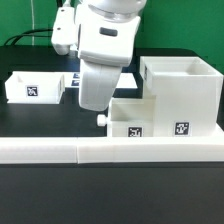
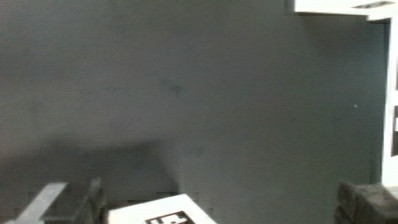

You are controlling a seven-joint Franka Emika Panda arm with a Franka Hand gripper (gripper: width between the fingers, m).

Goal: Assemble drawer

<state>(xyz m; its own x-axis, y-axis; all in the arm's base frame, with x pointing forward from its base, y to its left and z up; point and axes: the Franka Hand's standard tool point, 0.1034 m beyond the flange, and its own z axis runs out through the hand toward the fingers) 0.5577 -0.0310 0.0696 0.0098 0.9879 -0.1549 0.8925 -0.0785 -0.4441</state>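
Note:
The drawer's tall white case stands at the exterior view's right. One knobbed tray lies in front of it against its side, with its knob toward the exterior view's left. The second tray lies apart at the far left. My gripper hangs low just behind the front tray's knob end, and its fingertips are hard to make out there. In the wrist view the gripper is open wide, with a finger on each side. A white tagged part's corner lies between them, untouched.
The long low white rail runs across the front of the black table. Another white edge shows at a corner of the wrist view. A cable trails behind the arm.

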